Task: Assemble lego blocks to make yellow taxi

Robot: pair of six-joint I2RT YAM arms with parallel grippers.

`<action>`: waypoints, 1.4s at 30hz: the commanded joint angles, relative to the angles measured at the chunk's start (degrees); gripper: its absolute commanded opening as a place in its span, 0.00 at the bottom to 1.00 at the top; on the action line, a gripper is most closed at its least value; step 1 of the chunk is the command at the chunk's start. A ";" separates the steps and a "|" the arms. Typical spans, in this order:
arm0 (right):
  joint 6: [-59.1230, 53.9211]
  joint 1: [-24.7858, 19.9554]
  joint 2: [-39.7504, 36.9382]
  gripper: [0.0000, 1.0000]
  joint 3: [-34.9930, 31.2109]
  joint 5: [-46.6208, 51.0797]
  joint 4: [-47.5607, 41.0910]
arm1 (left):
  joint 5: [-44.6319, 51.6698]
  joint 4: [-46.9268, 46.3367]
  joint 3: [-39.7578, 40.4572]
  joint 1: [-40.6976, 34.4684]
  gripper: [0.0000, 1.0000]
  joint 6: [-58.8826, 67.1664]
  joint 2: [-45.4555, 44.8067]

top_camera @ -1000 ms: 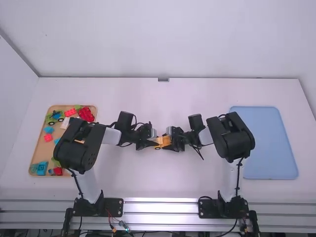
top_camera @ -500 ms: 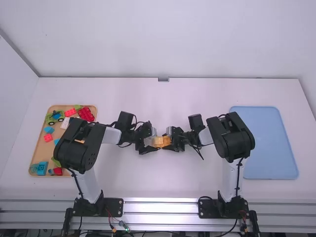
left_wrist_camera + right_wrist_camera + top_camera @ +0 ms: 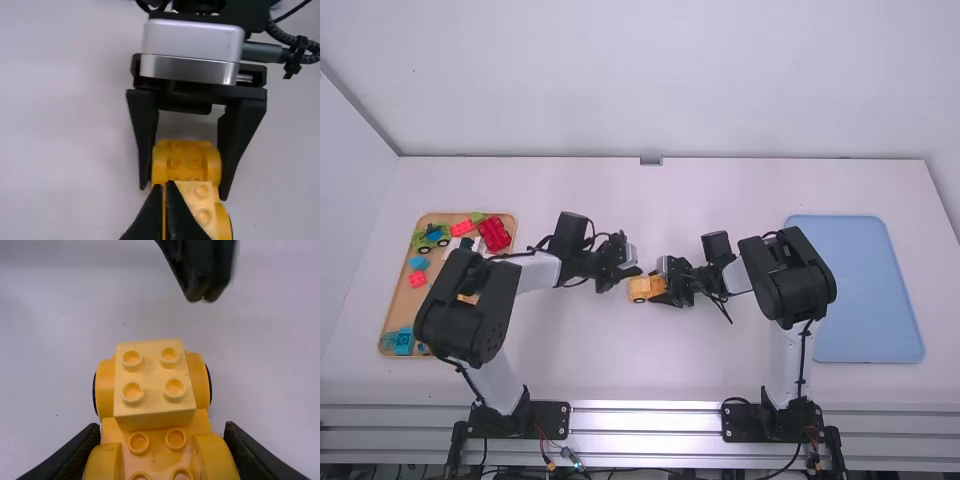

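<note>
White table [image 3: 740, 190] against pale walls [image 3: 650, 80], blue mat [image 3: 868, 290] at right.

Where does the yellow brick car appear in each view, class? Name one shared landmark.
High view: yellow car, mid-table, held by the right gripper.
Left wrist view: yellow car, partly behind the closed left gripper.
Right wrist view: yellow car, between that arm's jaws.
Shared landmark: the right gripper.
</note>
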 commanded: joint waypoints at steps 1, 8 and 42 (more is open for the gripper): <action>0.37 -0.15 0.85 0.45 0.42 2.40 -0.66 | -1.60 0.15 0.31 -1.53 0.02 -1.62 0.20; 0.39 -0.13 0.85 0.45 0.42 2.40 -0.66 | -3.87 -0.79 0.33 -1.77 0.02 -2.58 1.62; 0.37 -0.15 0.85 0.45 0.42 2.43 -0.66 | -12.24 -8.87 0.94 -2.14 0.02 3.48 7.76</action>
